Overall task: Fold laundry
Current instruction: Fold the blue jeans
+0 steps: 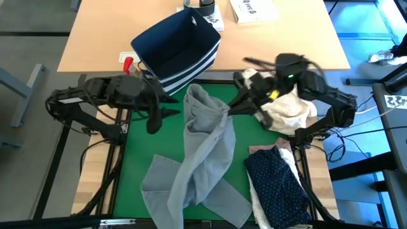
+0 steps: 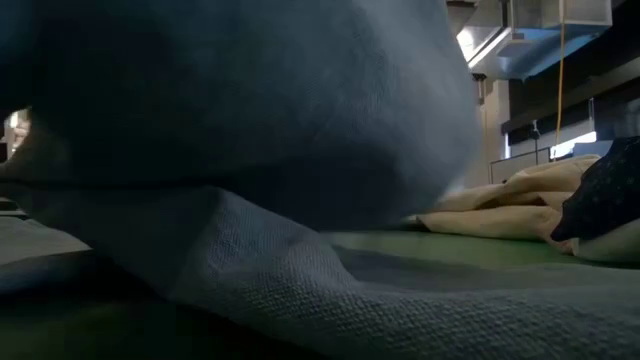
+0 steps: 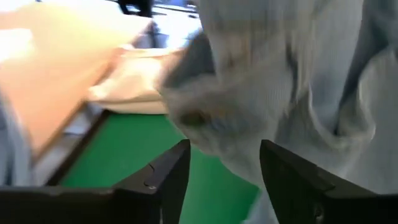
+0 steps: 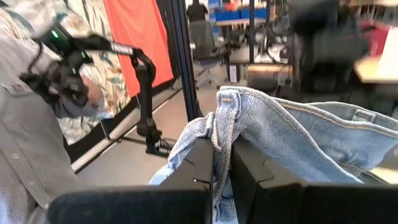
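Light grey jeans point(image 1: 200, 159) sprawl across the green mat point(image 1: 137, 149), waistband raised toward the navy striped bin point(image 1: 178, 48). The right gripper point(image 4: 222, 163) pinches the waistband edge between closed fingers. The left gripper point(image 3: 222, 167), fingers spread, hovers just beside the fabric, holding nothing. A navy dotted shirt point(image 1: 276, 184) lies at the mat's right.

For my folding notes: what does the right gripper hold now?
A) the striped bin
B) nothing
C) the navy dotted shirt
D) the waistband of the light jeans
D: in the right wrist view the right gripper is shut on the jeans at the waistband.
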